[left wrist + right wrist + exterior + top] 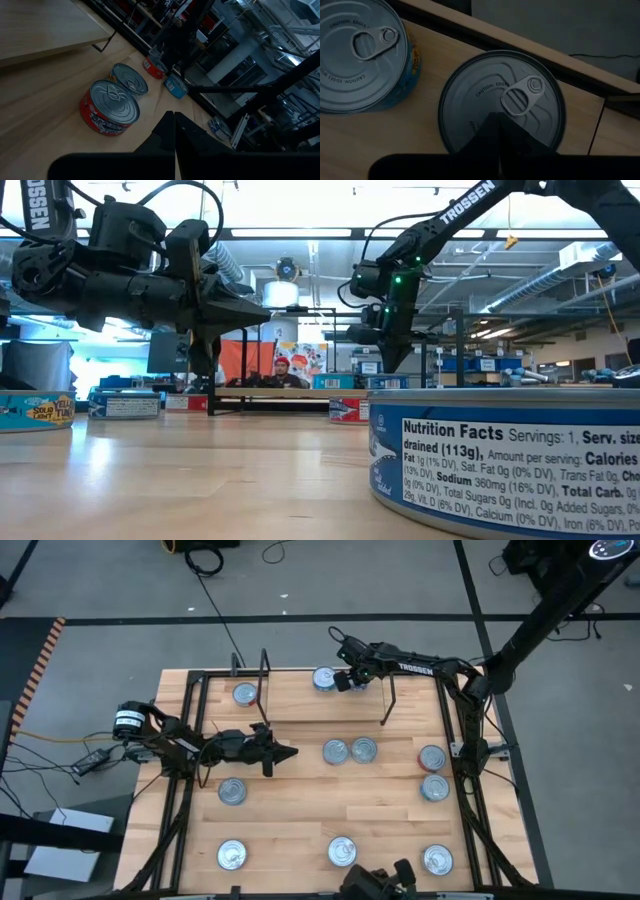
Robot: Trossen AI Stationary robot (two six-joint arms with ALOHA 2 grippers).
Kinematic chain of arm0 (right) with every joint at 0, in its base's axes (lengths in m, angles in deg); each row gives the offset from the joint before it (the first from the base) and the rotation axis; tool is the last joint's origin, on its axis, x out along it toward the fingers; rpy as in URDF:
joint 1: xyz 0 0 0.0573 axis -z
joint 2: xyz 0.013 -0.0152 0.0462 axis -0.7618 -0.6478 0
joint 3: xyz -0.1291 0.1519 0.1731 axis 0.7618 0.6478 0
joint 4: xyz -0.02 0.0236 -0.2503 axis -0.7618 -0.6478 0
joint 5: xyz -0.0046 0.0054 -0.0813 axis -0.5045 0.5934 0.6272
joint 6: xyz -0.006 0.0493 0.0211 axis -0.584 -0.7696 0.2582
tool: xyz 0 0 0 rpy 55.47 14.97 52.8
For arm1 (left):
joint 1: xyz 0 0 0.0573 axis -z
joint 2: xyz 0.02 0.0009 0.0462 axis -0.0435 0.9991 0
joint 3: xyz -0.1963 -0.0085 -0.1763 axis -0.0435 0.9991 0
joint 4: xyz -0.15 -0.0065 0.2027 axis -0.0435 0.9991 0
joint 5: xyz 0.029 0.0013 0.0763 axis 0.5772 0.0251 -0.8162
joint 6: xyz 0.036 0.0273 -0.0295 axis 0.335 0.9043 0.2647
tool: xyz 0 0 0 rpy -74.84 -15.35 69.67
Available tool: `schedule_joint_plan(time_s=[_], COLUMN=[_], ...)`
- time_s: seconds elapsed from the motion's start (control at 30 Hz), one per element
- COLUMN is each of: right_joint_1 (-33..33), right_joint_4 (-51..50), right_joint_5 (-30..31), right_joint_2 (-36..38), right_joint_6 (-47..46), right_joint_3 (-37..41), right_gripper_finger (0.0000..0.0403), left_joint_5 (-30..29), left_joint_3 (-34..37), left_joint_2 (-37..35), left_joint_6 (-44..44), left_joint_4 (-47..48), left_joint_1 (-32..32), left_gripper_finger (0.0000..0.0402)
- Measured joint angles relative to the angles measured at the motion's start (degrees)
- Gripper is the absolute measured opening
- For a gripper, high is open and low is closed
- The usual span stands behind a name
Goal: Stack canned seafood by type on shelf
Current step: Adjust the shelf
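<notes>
R gripper [345,681] hangs fingers pressed together, empty, right over a tin [324,678] on the shelf [320,695] board at the table's [300,830] far edge, w/ the shelf's black wire end frame [388,695] just beside it. L gripper [285,752] – also pinched closed, empty – sits over the table's left-centre, near the other end frame [265,680]. Shelf holds two tins – the second [245,694] near its middle; the rest of the canned seafood [349,751] lies scattered on the table: a pair mid-table, two by the right edge, two on the left side, three along the near edge.

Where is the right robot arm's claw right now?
In the high view the shut right gripper hovers at the narrow light-wood shelf along the table's far edge, beside a silver-lidded round tin.
</notes>
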Motion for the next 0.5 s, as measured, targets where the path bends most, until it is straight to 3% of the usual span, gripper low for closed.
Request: schedule_joint_plan(time_s=[0.5], right_joint_1=[-0.4], right_joint_4=[0.3], right_joint_5=[-0.2], right_joint_2=[-0.2], right_joint_6=[-0.6], right_joint_3=[-2.6], right_gripper_finger=[0.0005], left_joint_5=[0.0], left_joint_3=[0.0], left_joint_2=[0.0], left_joint_6=[0.0], left_joint_4=[0.0], left_joint_1=[0.0], left_gripper_finger=[0.0000])
